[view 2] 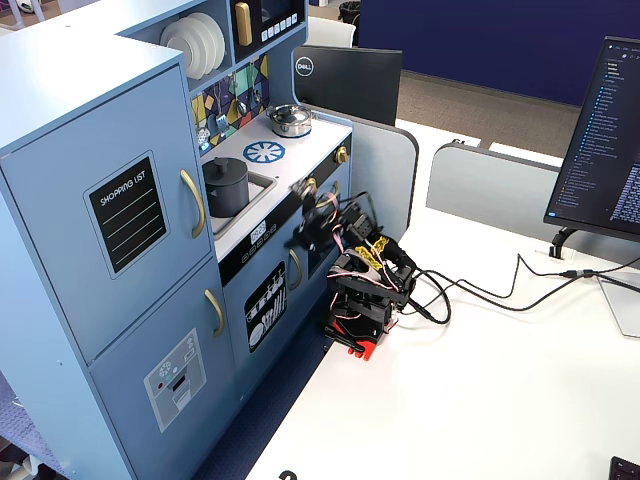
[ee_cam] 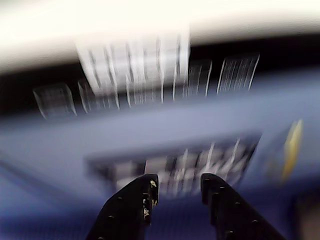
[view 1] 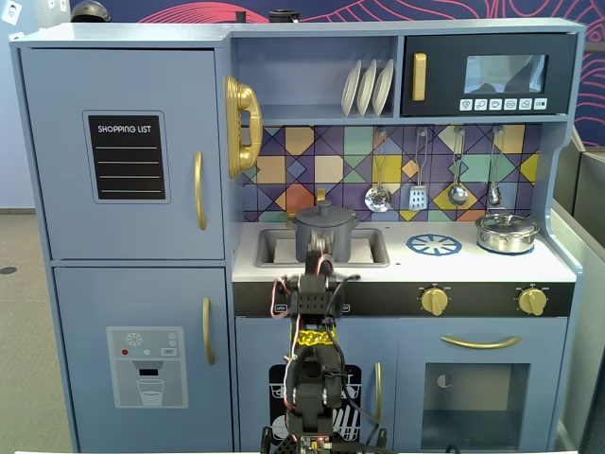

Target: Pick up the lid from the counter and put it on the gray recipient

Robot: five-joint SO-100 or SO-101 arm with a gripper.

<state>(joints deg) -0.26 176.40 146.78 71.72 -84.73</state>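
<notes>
The gray recipient (view 1: 326, 238) stands in the sink of the toy kitchen and also shows in the other fixed view (view 2: 226, 188). The dark-gray lid (view 1: 326, 215) with its small knob lies on top of it. My gripper (ee_cam: 177, 182) is open and empty; its black fingers (ee_cam: 135, 200) stand apart. The wrist view is motion-blurred and shows the counter edge, the black control panel and the blue cabinet front below. In a fixed view the gripper (view 1: 318, 260) is raised in front of the counter edge, just before the pot. The arm is folded over its base (view 2: 362, 300).
A shiny silver pot with its lid (view 1: 507, 232) sits on the right burner, with a blue burner ring (view 1: 434, 245) between it and the sink. Utensils (view 1: 417, 194) hang on the back wall. A monitor (view 2: 605, 140) and cables (view 2: 490, 292) are on the white table.
</notes>
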